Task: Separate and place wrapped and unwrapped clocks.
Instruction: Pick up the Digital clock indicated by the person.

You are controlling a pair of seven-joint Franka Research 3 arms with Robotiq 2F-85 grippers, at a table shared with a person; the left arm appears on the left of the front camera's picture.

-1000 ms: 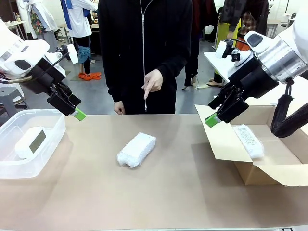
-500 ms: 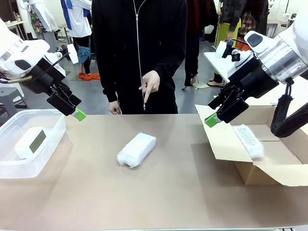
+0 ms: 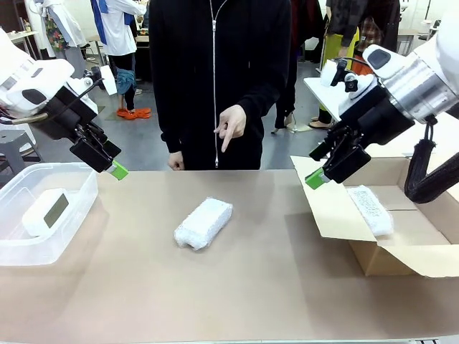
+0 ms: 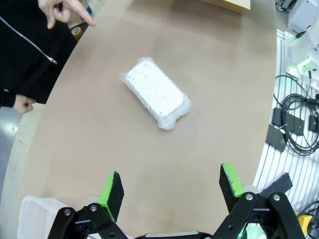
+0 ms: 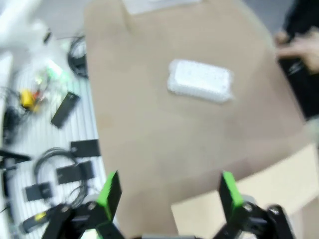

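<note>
Already two of the three pieces look sorted: the bare clock (image 3: 46, 211) lies in the clear plastic bin (image 3: 79, 215) at the desk's left end, and one wrapped clock (image 3: 371, 209) sits in the cardboard box (image 3: 401, 254) at the right. Left to place is the second wrapped bundle (image 3: 204, 223), alone mid-desk (image 3: 251, 287), at which the person's hand (image 3: 230, 126) points. Both the left gripper (image 4: 172, 186) and right gripper (image 5: 167, 191) hang raised, fingers spread and empty.

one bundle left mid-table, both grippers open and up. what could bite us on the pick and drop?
1. The person's hand points down toward the wrapped bundle; a descending arm might meet it.
2. Bubble wrap looks soft and slick, so the right gripper could squeeze wrap and slip.
3. The cardboard box already holds one bundle, and its flap stands toward the table, possibly snagging the approach.
</note>
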